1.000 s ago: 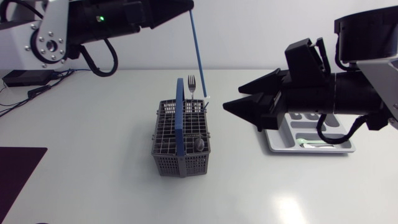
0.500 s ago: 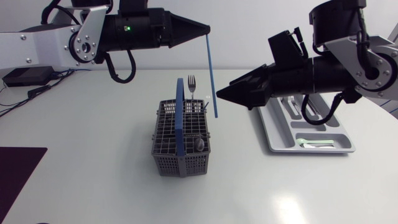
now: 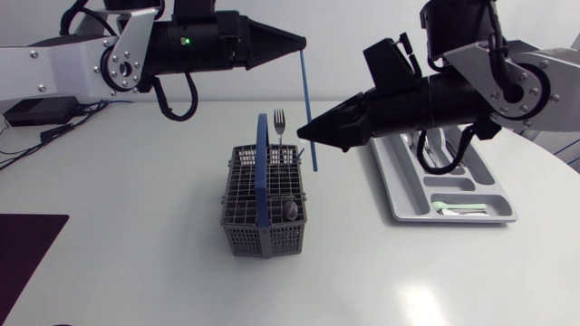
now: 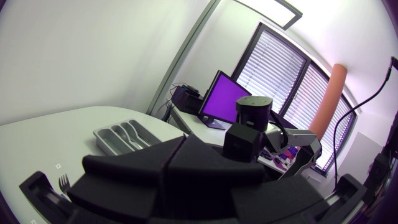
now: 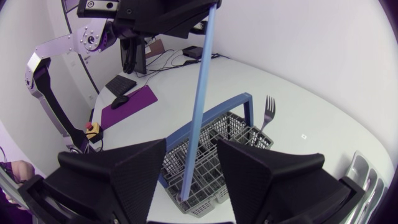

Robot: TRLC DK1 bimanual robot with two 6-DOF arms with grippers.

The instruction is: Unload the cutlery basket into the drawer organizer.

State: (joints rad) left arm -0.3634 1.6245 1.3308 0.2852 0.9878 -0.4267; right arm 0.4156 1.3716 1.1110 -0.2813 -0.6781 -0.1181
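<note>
A long blue stick [image 3: 307,109] hangs upright over the grey cutlery basket [image 3: 237,174], with my left gripper [image 3: 299,43] shut on its top end. My right gripper [image 3: 304,134] is at the stick's lower half. In the right wrist view the stick [image 5: 202,93] stands between the fingers of my right gripper [image 5: 191,146], with a gap on each side. A fork [image 3: 279,120] stands upright in the basket's far side and a spoon [image 3: 290,210] lies near its front. The grey drawer organizer [image 3: 395,195] lies to the right of the basket.
The organizer holds a green utensil [image 3: 458,209] in its front slot and some cutlery [image 3: 426,156] farther back. The basket has a tall blue handle [image 3: 262,167]. A dark mat [image 3: 27,240] lies at the table's left edge, and a black box [image 3: 41,110] sits at the far left.
My right gripper has moved left until the stick is between its fingers, which have narrowed. My left arm first came down and right with the stick, then kept still.
</note>
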